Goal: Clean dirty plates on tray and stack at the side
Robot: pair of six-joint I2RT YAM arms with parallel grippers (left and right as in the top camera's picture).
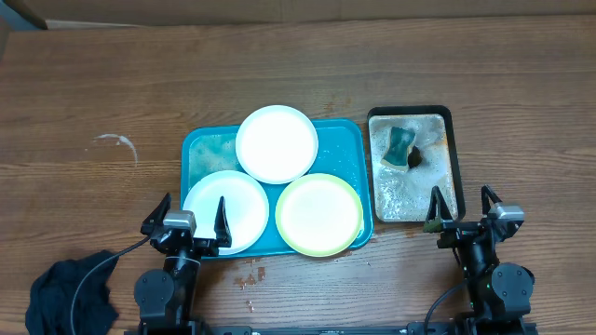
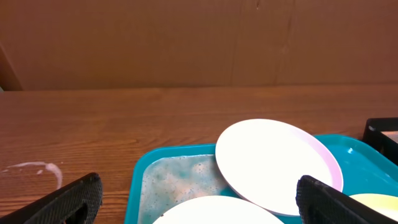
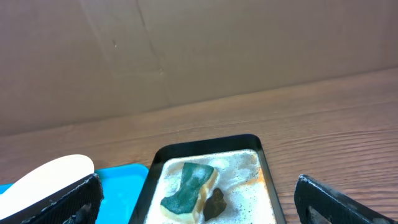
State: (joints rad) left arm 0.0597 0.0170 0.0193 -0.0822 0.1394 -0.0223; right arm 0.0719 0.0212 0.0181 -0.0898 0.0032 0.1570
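Starting is judged the step in hand: left hand (image 1: pixel 195 207) and right hand (image 1: pixel 460 200) are each held spread wide, empty, at the near counter (image 1: pixel 93 93) edge. Three plates (image 1: pixel 277 143) lie on the teal tray (image 1: pixel 207 149). Next, the sponge (image 1: pixel 400 147) in the black tray (image 1: pixel 410 113) should be grasped.

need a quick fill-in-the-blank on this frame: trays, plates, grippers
1. The teal tray holds ___ plates.
2. The plate nearest the right gripper is ___ in colour.
3. A green ___ lies in the black tray.
4. The left gripper and the right gripper both stand ___.

Missing words: three; yellow-green; sponge; open.
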